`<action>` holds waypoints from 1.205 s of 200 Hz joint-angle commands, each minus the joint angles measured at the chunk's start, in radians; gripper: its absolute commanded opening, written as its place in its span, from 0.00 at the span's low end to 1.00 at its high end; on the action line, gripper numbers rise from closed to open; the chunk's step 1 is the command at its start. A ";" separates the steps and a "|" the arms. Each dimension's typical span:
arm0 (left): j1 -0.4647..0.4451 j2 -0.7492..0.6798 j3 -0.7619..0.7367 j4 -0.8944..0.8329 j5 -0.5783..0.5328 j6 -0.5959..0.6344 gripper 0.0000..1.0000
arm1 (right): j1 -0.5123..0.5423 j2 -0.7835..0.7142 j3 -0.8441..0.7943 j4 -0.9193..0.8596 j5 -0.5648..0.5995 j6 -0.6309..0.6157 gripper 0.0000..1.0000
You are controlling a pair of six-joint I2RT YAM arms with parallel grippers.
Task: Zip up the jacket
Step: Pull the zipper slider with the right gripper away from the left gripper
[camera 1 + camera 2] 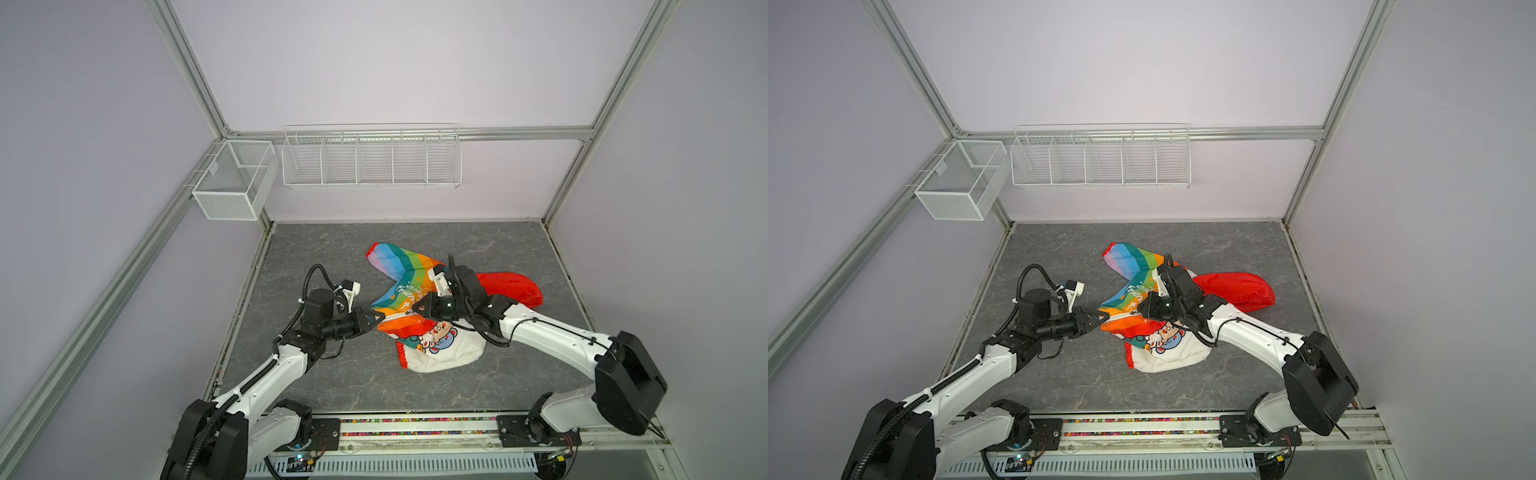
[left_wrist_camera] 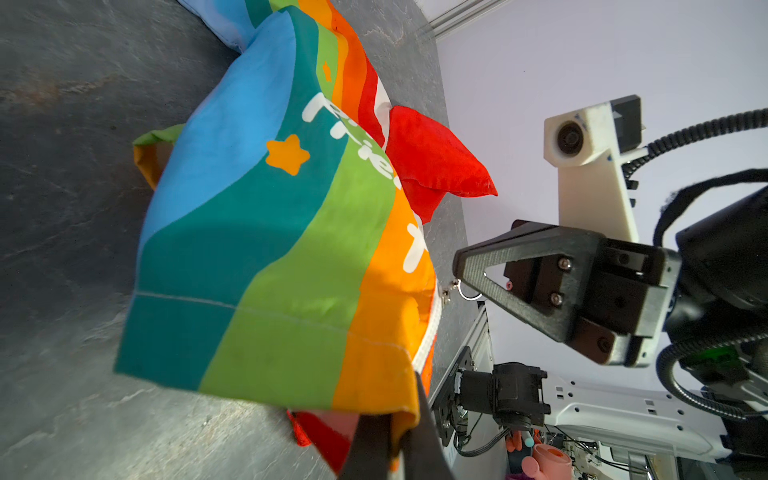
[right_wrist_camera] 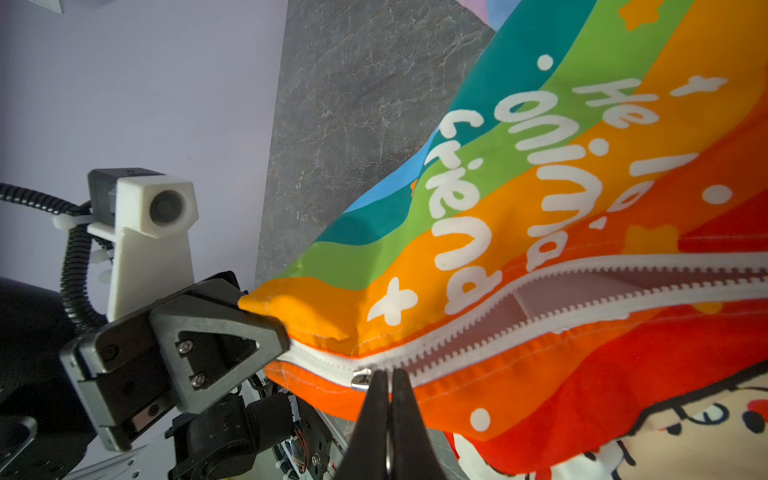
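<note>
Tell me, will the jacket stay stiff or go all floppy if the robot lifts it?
Probably floppy: the jacket lies crumpled and drapes from the left end effector pinching it. Likely light too, since the cloth looks thin.

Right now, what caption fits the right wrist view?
Right gripper pinches the zipper slider; left gripper clamps the hem of the open jacket.

Even, bright light is given from above, and soft shadows are cast on the table (image 1: pixel 374 390). Both top views are slightly soft and stretched toward the edges. In the left wrist view the jacket (image 2: pixel 249 257) is crossed by shadow, and the nearest parts are blurred.
</note>
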 commanded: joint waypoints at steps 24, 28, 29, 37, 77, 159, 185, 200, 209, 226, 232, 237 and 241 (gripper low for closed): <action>0.008 -0.019 0.040 -0.047 -0.050 0.030 0.00 | -0.013 0.009 0.028 -0.057 0.055 -0.038 0.07; 0.007 -0.019 0.040 -0.049 -0.052 0.030 0.00 | -0.013 0.009 0.030 -0.060 0.058 -0.040 0.07; 0.007 -0.019 0.041 -0.049 -0.052 0.031 0.00 | -0.013 0.009 0.030 -0.061 0.058 -0.041 0.07; 0.007 -0.019 0.041 -0.053 -0.057 0.032 0.00 | -0.013 0.010 0.033 -0.069 0.064 -0.044 0.07; 0.007 -0.016 0.047 -0.072 -0.072 0.041 0.00 | -0.016 0.010 0.042 -0.094 0.080 -0.063 0.07; 0.007 -0.034 0.053 -0.131 -0.122 0.067 0.00 | -0.022 0.017 0.058 -0.128 0.106 -0.084 0.07; 0.007 -0.040 0.053 -0.145 -0.140 0.077 0.00 | -0.023 0.019 0.063 -0.139 0.114 -0.092 0.07; 0.008 -0.042 0.053 -0.155 -0.150 0.082 0.00 | -0.023 0.018 0.065 -0.141 0.115 -0.092 0.07; 0.008 -0.043 0.053 -0.158 -0.155 0.084 0.00 | -0.025 0.020 0.066 -0.143 0.117 -0.094 0.07; 0.007 -0.048 0.052 -0.166 -0.164 0.088 0.00 | -0.025 0.021 0.068 -0.145 0.117 -0.095 0.07; 0.007 -0.050 0.052 -0.170 -0.168 0.089 0.00 | -0.025 0.021 0.068 -0.145 0.119 -0.096 0.07; 0.008 -0.053 0.052 -0.173 -0.173 0.091 0.00 | -0.027 0.021 0.068 -0.147 0.119 -0.096 0.07; 0.007 -0.055 0.051 -0.175 -0.177 0.091 0.00 | -0.027 0.022 0.070 -0.147 0.119 -0.097 0.07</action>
